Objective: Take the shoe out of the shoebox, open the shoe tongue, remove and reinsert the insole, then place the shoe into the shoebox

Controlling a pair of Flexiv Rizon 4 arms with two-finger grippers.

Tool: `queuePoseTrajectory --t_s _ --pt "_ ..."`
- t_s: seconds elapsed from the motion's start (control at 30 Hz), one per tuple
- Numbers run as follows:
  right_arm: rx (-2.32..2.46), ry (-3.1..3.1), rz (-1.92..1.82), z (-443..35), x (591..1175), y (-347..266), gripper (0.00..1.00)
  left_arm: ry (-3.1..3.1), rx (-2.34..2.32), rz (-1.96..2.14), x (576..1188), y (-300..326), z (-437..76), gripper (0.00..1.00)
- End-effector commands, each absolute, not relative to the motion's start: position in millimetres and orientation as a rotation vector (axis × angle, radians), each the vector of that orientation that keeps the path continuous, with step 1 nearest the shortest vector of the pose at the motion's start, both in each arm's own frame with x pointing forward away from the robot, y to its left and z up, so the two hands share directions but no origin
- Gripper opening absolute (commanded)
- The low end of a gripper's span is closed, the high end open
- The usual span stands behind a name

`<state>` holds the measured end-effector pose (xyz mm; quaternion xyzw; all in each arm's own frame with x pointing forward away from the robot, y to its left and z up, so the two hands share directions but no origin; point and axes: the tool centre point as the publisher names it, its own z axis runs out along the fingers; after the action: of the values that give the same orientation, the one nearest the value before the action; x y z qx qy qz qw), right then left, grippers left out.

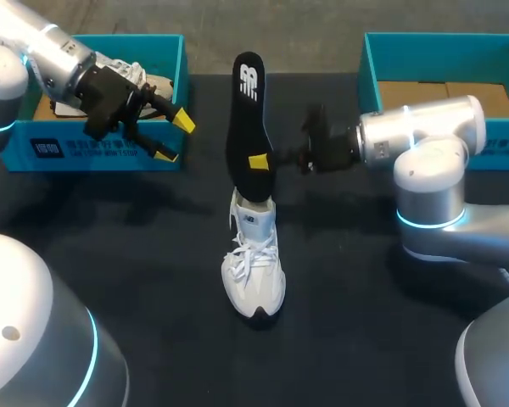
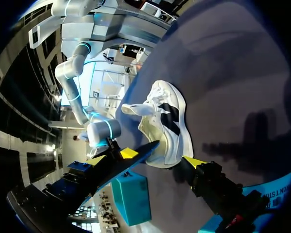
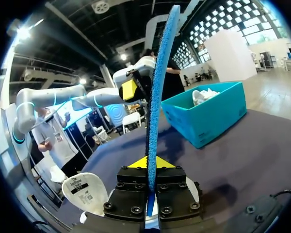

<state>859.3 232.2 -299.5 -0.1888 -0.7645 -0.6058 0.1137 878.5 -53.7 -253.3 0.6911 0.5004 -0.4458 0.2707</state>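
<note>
Closest in, the right pincer point(image 3: 149, 164) gripped the insole point(image 3: 157, 87) edge-on, with a yellow tip pressed to each face. The insole stood nearly upright, its lower end at the opening of the white shoe point(image 1: 253, 271). That shoe rested on its sole in the middle of the black table point(image 1: 153, 280), with its toe toward the robot.

The upright insole stood between the two pincers, and from the right wrist it hid part of the left arm. The left pincer point(image 1: 175, 137) hung with its fingers spread wide and nothing between them. It was just in front of the left box point(image 1: 93, 153), and the shoe lay ahead of it.

Farther out, the right box point(image 1: 445, 51) sat behind the right arm, with cardboard point(image 1: 441, 93) inside.

By count there were two pincers, one insole, two teal boxes and two shoes. The second shoe point(image 1: 144, 80), also white, lay in the left box.
</note>
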Motion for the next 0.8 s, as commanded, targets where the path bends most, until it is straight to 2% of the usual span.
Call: queuePoseTrajectory --t_s 0.03,0.8 --pt "-0.546 -2.254 -1.769 -302 858 238 0.0 1.349 1.864 -1.198 878 -54 -253 1.0" --pt "-0.543 -2.262 -1.729 -319 848 242 0.0 1.349 1.864 -1.198 878 -54 -253 1.0"
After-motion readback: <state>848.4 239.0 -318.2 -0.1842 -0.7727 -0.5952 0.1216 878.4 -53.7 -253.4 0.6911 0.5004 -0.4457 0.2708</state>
